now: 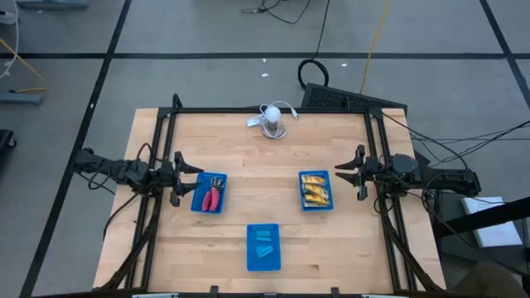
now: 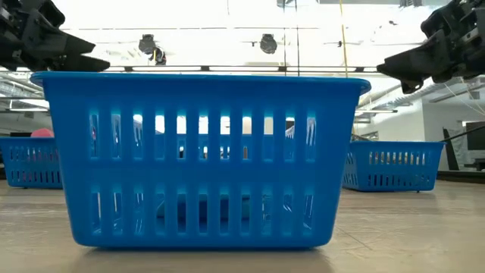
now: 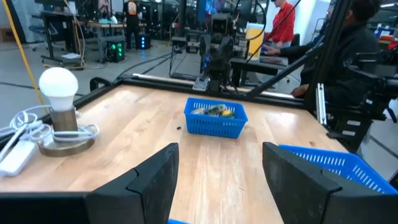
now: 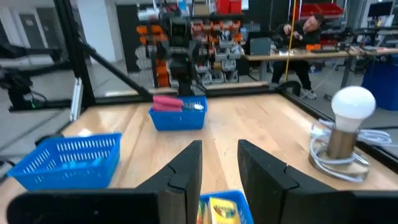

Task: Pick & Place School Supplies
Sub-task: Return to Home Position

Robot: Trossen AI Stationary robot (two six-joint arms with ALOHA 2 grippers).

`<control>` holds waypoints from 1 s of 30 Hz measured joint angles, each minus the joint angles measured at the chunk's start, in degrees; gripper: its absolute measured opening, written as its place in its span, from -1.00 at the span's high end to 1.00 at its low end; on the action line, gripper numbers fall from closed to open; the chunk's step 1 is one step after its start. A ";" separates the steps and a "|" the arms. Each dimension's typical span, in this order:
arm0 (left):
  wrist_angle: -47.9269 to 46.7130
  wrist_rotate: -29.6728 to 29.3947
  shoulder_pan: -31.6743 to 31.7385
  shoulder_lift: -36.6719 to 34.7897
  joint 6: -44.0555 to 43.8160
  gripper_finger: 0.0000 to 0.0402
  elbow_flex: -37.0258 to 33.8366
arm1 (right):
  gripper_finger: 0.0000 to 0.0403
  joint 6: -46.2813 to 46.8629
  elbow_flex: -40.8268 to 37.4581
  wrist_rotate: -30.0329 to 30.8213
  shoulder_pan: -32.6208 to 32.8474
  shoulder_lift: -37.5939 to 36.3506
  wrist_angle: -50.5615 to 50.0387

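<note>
Three blue baskets stand on the wooden table. The left basket (image 1: 209,193) holds red-handled tools (image 4: 166,102). Yellow-orange boxes (image 1: 315,191) lie in the right basket (image 3: 216,118), and light-blue blocks (image 1: 263,245) lie in the near basket (image 2: 201,159). My left gripper (image 1: 195,180) hovers open and level at the left basket's left side, with nothing between its fingers (image 3: 155,171). At the right basket's right side my right gripper (image 1: 340,173) hovers partly open and level, its fingers (image 4: 186,165) above that basket's edge.
A white bulb lamp (image 1: 273,120) with a coiled cable stands at the table's far middle. A black frame runs along the table's edges. Bare wood lies between the three baskets. People work at benches in the room beyond the table.
</note>
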 joint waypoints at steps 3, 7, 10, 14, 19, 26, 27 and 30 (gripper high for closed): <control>0.17 0.00 0.00 0.00 -0.16 -0.17 -0.45 | 0.54 0.74 -2.44 -0.17 0.00 0.00 3.52; 1.29 0.04 0.00 0.00 1.01 -0.17 -0.83 | 0.54 0.38 -5.13 -0.31 0.00 -0.07 7.72; 1.24 0.04 0.00 0.00 1.02 -0.17 -0.83 | 0.54 0.53 -6.63 -0.49 0.00 0.05 8.92; 1.39 0.04 0.00 -0.02 1.24 -0.17 -0.83 | 0.54 2.90 -6.89 -0.46 0.00 0.10 8.67; 0.45 0.05 0.00 0.00 1.22 -0.17 -0.83 | 0.53 5.35 -6.96 -0.46 0.02 0.39 8.70; 0.60 0.07 -0.01 0.00 1.20 -0.17 -0.83 | 0.53 4.90 -7.05 -0.42 0.01 0.40 8.68; 0.61 0.07 0.00 0.00 1.20 -0.17 -0.83 | 0.53 4.90 -7.07 -0.42 0.01 0.39 8.69; 0.61 0.07 0.00 0.00 1.19 -0.17 -0.83 | 0.53 4.89 -7.07 -0.42 0.00 0.39 8.69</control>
